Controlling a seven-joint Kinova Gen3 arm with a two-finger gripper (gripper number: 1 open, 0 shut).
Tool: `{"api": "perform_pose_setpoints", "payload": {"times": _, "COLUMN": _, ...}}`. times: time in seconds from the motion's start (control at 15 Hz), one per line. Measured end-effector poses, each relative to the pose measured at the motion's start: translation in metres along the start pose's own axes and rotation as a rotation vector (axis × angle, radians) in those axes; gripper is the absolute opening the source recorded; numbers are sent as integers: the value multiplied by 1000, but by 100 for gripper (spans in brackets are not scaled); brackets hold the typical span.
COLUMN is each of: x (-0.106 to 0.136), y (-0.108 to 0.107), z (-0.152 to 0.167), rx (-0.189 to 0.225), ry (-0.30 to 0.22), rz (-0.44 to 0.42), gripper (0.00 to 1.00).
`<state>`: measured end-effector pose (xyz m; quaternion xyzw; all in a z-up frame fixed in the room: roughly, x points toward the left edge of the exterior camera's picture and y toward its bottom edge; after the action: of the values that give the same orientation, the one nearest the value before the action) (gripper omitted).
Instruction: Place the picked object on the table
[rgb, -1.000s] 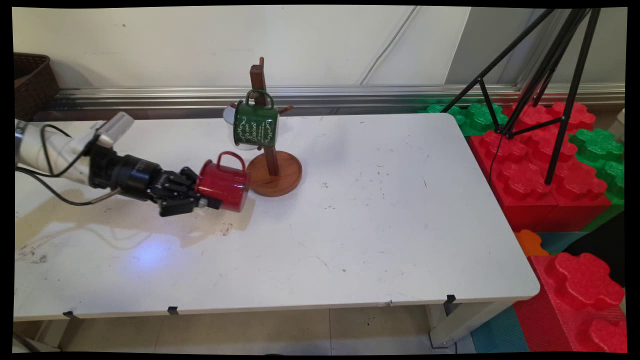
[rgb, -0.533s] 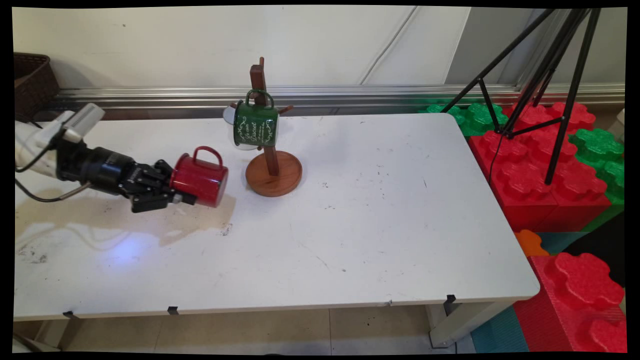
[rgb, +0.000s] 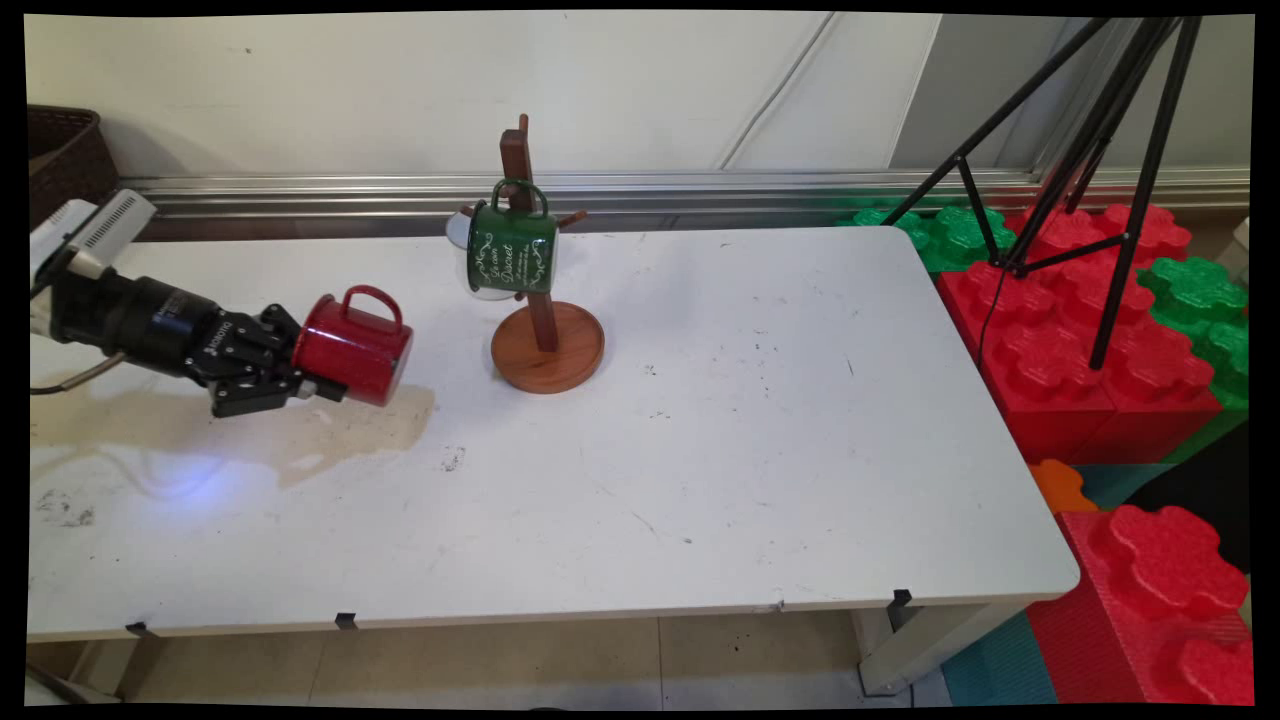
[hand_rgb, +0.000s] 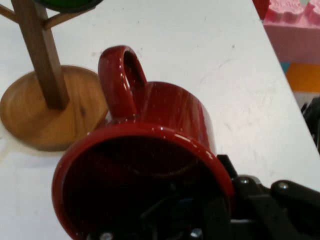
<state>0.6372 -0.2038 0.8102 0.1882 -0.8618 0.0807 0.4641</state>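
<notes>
Hand grips red mug by its rim, one finger inside the mouth, one outside; mug lies sideways, handle up, just above the worktop near its left edge. Mug projects straight out from the hand, base toward the rack, well apart. Green mug hangs on a rack peg.

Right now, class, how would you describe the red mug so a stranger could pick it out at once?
Find the wooden mug stand near the back of the white table. To its left, the gripper holds the red mug on its side above the table. Unlike the green mug, it is plain and hangs from no peg.
</notes>
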Motion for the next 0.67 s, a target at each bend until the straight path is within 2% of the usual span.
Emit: {"api": "perform_pose_setpoints", "payload": {"times": 0.67, "x": 5, "y": 3, "z": -27, "rx": 27, "ry": -157, "rz": 115, "gripper": 0}}
